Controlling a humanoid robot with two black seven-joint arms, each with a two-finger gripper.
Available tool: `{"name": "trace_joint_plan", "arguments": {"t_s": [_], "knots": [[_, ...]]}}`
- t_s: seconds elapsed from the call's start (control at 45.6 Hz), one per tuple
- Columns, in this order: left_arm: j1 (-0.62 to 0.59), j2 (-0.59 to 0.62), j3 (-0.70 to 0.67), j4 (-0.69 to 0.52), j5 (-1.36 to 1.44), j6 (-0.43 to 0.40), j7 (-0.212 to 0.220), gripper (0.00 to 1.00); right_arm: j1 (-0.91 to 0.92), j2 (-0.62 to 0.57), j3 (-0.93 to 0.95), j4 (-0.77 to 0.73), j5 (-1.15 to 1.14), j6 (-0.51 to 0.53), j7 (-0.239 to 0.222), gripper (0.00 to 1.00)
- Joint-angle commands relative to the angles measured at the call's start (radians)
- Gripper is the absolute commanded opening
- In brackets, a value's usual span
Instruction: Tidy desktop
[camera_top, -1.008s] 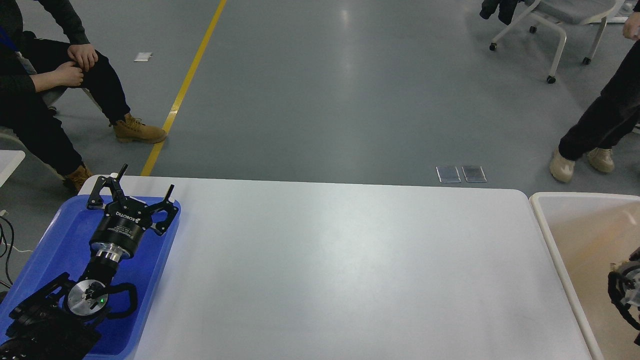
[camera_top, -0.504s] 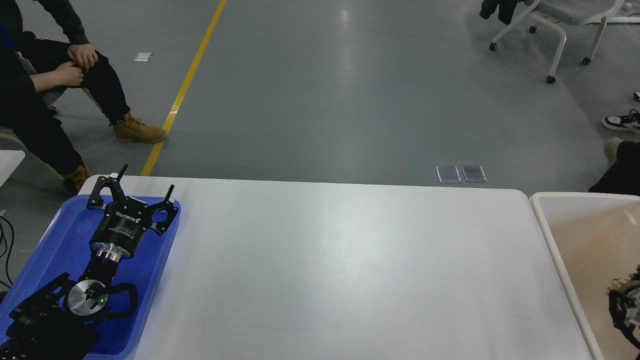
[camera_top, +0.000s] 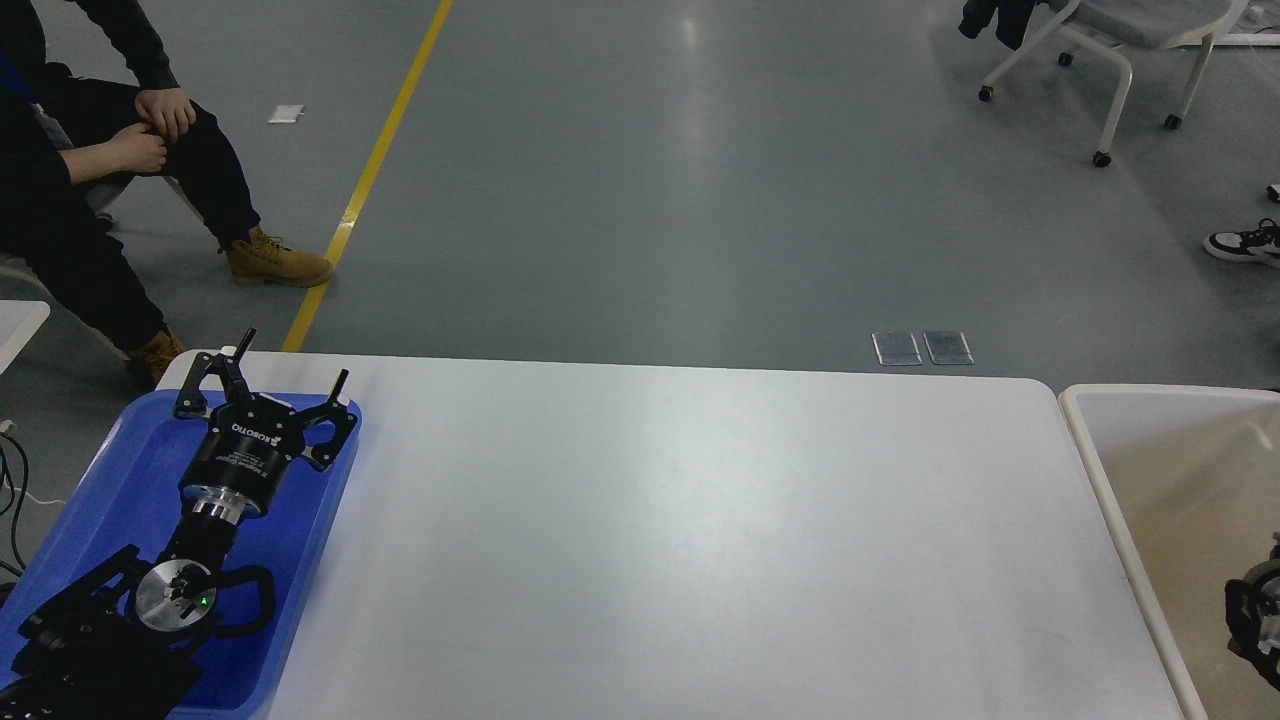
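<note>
The desktop (camera_top: 660, 540) is a large glossy white tabletop with rounded corners, and its bare surface fills the middle of the head view. My left gripper (camera_top: 294, 357) is open and empty. It hovers over the far end of the blue tray (camera_top: 120, 470) at the desktop's left end, fingers spread and pointing away from me. Of my right arm only a dark wrist part (camera_top: 1255, 620) shows at the right edge, above the beige bin. Its gripper is out of view.
A pale beige bin with a white rim (camera_top: 1100, 480) stands against the desktop's right end. A seated person (camera_top: 90, 200) is beyond the left corner. A wheeled chair (camera_top: 1110, 60) stands far right on the grey floor.
My right arm's wrist part has sunk lower and further right at the frame's edge. The person standing at the right has walked out of view. My left arm has not moved.
</note>
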Motion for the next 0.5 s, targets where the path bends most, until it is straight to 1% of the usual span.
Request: {"name": "trace_joint_plan", "arguments": {"t_s": [0.0,0.285,0.482], "knots": [[0.000,0.000,0.000,0.000,0.000,-0.001,-0.001,0.99,0.032,-0.030,-0.005,0.026,-0.025,0.003,0.000,0.99],[0.000,0.000,0.000,0.000,0.000,0.000,-0.001,0.99,0.133,-0.123,-0.003,0.170,-0.115,-0.005,0.000,0.99],[0.000,0.000,0.001,0.000,0.000,0.000,-0.001,0.99,0.209,-0.212,0.007,0.331,-0.145,-0.009,-0.001,1.00]]}}
